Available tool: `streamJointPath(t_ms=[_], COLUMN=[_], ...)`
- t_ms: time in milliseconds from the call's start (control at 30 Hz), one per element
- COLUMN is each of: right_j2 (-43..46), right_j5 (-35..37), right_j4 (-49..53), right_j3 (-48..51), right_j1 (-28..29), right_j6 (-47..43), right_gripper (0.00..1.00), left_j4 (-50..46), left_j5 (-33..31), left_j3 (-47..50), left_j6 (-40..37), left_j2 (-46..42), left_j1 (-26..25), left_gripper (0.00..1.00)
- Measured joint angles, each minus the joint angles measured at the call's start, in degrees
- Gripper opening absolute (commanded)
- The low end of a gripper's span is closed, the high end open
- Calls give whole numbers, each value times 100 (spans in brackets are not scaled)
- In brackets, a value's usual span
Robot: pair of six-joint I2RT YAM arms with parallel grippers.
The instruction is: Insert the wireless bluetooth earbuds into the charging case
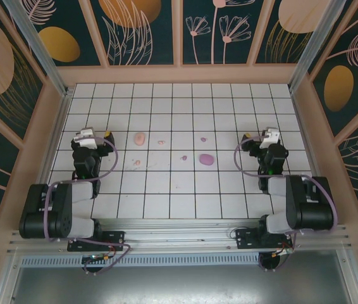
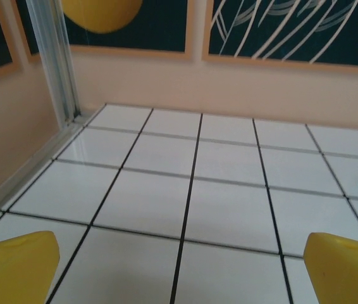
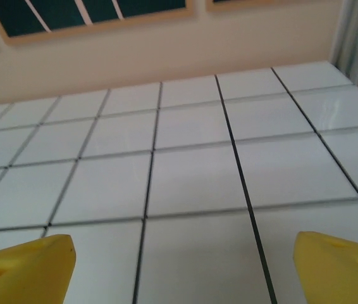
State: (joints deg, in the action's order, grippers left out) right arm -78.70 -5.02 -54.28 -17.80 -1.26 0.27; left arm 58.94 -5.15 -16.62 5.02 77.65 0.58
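Observation:
A pale pink charging case (image 1: 140,138) lies left of centre on the tiled floor, and a light purple charging case (image 1: 207,159) lies right of centre. Two tiny pink earbuds (image 1: 161,142) (image 1: 137,163) and two tiny purple earbuds (image 1: 203,139) (image 1: 184,158) are scattered between the cases. My left gripper (image 1: 98,134) (image 2: 185,269) is raised at the left, a couple of tiles from the pink case, open with bare tile between its yellow fingertips (image 2: 14,266). At the right, my right gripper (image 1: 257,135) (image 3: 182,269) is also open and holds nothing, its yellow fingertips (image 3: 340,266) wide apart.
The white tiled floor (image 1: 179,190) is boxed in by beige walls (image 1: 179,75) with dark floral panels. An aluminium post (image 2: 55,63) stands at the far left corner. The arm bases sit on a rail (image 1: 179,231) at the near edge.

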Motion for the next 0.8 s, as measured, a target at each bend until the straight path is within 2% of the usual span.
streamJointPath(t_ms=[100,233,333,400,500,567,700,800], right_j2=[719,1541,1626,1589,1504,1410,1032,590], right_j5=[-22,-15,-302,-485,-706,-905,-1064,-997], right_j4=[798,2052,2979,3582,4415,4848,5619,6203], right_j3=[-284,-654,-1093,-1370,-1698,-1799,-1976,-2374], right_j1=[299,1163,1475,1617,1998,2232,2481,2645], right_j6=[-166,-509,-503,-437,-428,-481,-789,-1239], right_gripper=[85,84,80,80,79,78,79,83], left_j4=[-809,-1965,-2734,-3178,-3663,-3899,-4041,-4203], left_j5=[92,592,992,1193,1335,1392,1480,1547], left_j3=[-326,-796,-1174,-1375,-1495,-1493,-1458,-1523], left_j6=[116,374,542,664,776,802,828,785], left_j2=[-507,-1117,-1255,-1244,-1174,-1060,-796,-529], left_j1=[0,-13,-76,-267,-848,-1427,-2350,-2745], left_gripper=[92,86,87,93,92,92,92,93])
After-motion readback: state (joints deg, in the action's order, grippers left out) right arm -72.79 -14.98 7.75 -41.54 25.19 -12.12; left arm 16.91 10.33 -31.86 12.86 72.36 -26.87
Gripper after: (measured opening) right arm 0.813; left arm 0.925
